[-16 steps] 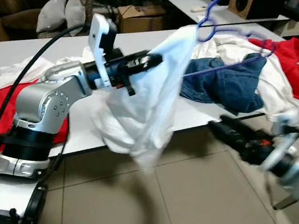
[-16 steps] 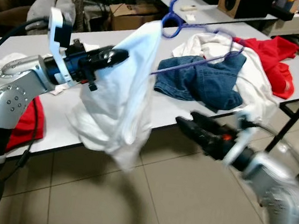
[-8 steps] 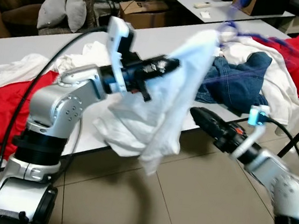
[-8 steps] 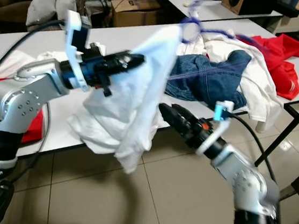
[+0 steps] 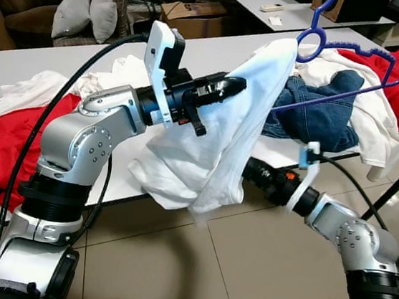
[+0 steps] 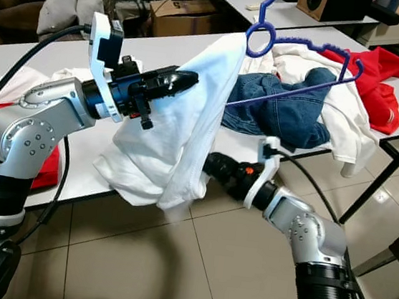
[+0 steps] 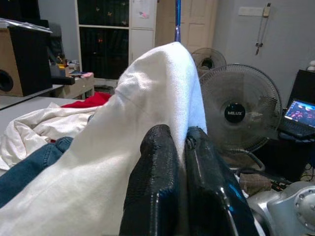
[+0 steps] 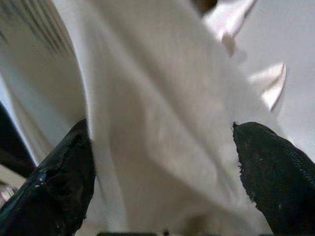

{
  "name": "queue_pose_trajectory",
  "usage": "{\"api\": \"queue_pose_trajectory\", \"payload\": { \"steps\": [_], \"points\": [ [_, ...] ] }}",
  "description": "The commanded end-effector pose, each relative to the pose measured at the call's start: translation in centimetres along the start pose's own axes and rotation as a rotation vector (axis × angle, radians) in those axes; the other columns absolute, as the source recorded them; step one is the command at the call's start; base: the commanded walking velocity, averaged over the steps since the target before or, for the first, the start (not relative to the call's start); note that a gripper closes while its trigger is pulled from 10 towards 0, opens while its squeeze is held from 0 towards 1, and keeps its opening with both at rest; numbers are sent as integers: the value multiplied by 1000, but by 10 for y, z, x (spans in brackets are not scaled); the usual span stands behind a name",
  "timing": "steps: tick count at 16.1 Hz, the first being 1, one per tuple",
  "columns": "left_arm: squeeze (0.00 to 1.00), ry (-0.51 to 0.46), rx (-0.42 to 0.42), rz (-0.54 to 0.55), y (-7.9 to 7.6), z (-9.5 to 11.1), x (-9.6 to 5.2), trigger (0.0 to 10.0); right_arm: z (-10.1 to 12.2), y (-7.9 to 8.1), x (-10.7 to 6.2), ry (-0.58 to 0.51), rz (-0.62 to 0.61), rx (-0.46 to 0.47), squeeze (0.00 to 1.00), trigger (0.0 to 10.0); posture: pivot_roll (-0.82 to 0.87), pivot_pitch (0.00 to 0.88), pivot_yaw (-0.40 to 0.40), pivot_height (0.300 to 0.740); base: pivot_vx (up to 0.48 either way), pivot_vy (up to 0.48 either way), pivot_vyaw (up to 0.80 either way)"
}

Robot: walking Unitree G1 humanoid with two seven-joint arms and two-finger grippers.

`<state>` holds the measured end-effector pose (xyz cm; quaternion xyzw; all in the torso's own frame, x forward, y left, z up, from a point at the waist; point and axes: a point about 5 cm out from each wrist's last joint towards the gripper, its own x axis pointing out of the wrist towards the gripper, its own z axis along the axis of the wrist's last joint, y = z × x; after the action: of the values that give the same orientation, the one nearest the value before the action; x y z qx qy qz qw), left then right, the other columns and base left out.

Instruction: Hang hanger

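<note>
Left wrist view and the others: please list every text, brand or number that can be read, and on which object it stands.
"MILUX" – on the round black hub of the standing fan.
Laptop screen: lit, but its content is too small to read.
Cardboard box behind the table: no print can be made out.
No other readable text.

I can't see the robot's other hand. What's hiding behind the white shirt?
The right gripper reaches in behind the white shirt, fingers open around the cloth. The shirt hides its fingertips from the head views. The left gripper pinches the shirt up high, and one end of the blue hanger is tucked under it.
</note>
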<state>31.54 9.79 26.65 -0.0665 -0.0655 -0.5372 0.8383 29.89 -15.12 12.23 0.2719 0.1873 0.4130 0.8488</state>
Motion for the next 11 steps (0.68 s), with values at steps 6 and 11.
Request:
{"api": "queue_pose_trajectory", "payload": {
  "steps": [6,11],
  "points": [
    [0,-37,73,7,2,20,0,0,-27,-12,-3,232,-81,-11,0,0,-52,0,56,740,0,0,0],
    [0,-23,96,20,6,21,-7,0,-45,-34,-30,310,-250,-14,0,0,-56,0,56,740,0,0,0]
  ]
}}
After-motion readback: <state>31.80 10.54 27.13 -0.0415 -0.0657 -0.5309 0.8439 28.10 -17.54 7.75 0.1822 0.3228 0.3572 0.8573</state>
